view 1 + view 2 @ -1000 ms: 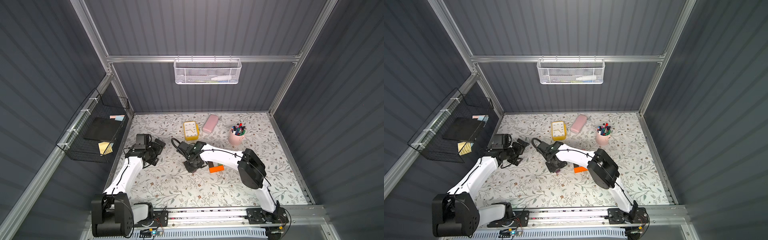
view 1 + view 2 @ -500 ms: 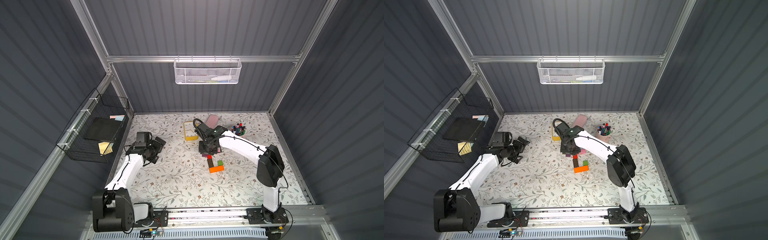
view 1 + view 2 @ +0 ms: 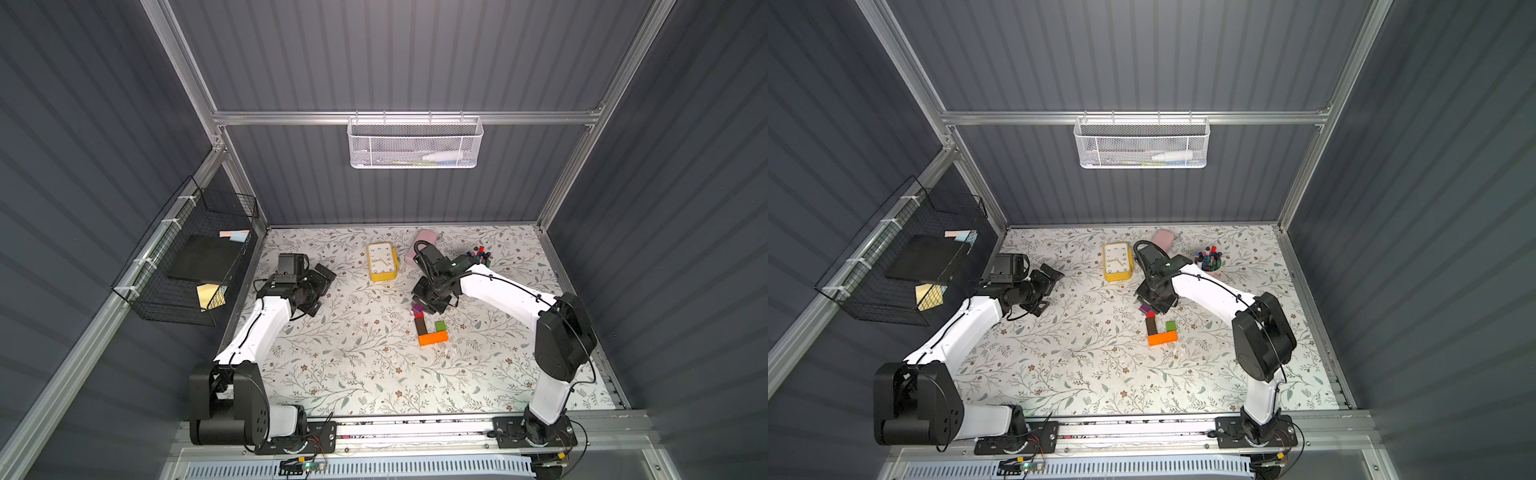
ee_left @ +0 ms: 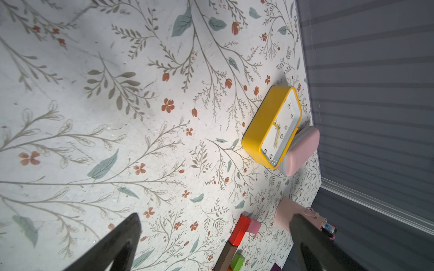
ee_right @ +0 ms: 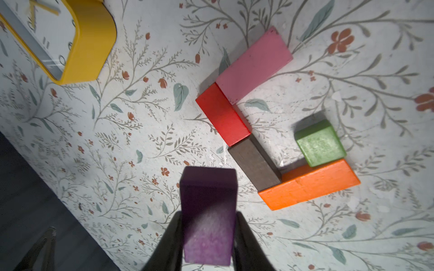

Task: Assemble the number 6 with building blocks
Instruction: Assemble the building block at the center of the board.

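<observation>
A black wire basket was seen hung on the left wall. Beside it, the left hand was held over the floral-patterned tabletop, its dark fingers spread wide with nothing between them, well apart from the blocks. Further right, a yellow rectangular clock was seen lying near the back wall, with a rounded pink case just beside it.

The right hand was found over the far left corner of the unfinished number 6, pinching a small purple wooden block between its fingers. That block was held clear of the tabletop. In the right wrist view, the purple block was seen outside the figure, near the dark brown wooden block but apart from it.

On the tabletop, a pink wooden block was laid against one end of a red wooden block, which was set end to end with the dark brown one. A long orange wooden block was placed against the brown block's other end, and a small green wooden cube was set touching the orange block, apart from the brown one. Further right, a pink cup of pens was seen behind the right arm.
</observation>
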Robot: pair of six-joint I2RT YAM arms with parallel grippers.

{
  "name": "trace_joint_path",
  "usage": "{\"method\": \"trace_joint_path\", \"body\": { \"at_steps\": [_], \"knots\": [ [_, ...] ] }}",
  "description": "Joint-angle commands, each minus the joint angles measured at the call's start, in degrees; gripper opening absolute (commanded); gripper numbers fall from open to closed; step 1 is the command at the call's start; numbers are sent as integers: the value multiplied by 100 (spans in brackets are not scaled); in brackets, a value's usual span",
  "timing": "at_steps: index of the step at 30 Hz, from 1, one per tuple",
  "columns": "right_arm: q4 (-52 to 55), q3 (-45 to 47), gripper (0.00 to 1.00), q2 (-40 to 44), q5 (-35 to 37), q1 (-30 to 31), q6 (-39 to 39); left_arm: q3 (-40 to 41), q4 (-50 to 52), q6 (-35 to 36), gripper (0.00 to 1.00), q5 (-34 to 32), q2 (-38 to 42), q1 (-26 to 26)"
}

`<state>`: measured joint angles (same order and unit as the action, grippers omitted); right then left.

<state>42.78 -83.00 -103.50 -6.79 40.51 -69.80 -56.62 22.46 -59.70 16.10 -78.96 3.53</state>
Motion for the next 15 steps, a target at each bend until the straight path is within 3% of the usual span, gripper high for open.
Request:
{"method": "trace_joint_path", "body": {
  "at_steps": [1, 6, 15],
  "knots": [
    [-283, 455, 26, 260, -205, -159, -1126, -250, -137, 215, 99, -58, -125, 133],
    [-943, 1163, 26, 553, -375, -227, -1822, -442, -154, 358, 99, -54, -268, 312],
    [-1086, 1298, 25, 461, -408, -254, -2553, -432, -130, 396, 99, 191, -319, 420]
  ]
}}
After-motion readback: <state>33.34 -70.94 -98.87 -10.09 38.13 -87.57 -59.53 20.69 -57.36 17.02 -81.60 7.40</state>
